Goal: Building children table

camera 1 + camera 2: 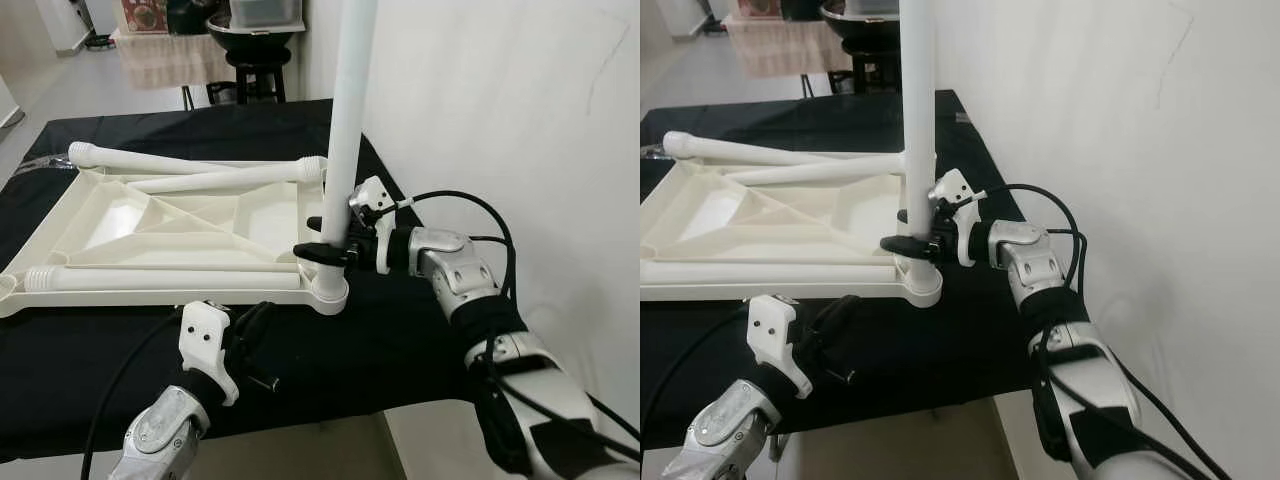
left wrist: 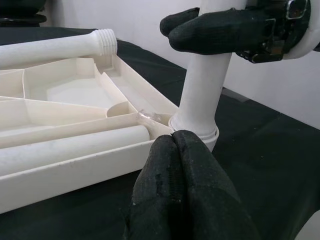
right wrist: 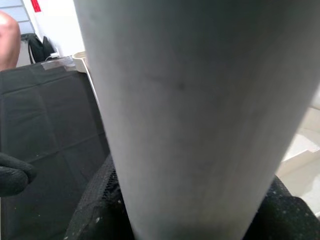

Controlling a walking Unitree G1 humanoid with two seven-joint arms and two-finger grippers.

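Our right end effector [image 1: 325, 252] pinching the upright table leg [image 1: 348, 120] at the tabletop's [image 1: 110, 215] near-right corner socket, our left end effector [image 2: 175, 150] pressed together above the black bench [image 1: 90, 370].

A plain indoor room: white wall [image 1: 500, 90], a stool [image 1: 255, 75] and cloth-covered table [image 1: 165, 55] behind

White tabletop [image 1: 120, 215] upside down on black cloth, 1 leg [image 1: 345, 130] upright in corner socket, 3 legs [image 1: 160, 278] lying inside

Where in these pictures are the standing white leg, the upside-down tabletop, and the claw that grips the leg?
upright leg [image 1: 347, 130], left eye view, mid-shaft.
tabletop [image 1: 60, 215], left eye view, outer rim.
right gripper [image 1: 325, 252], left eye view, between its fingertips around the leg.
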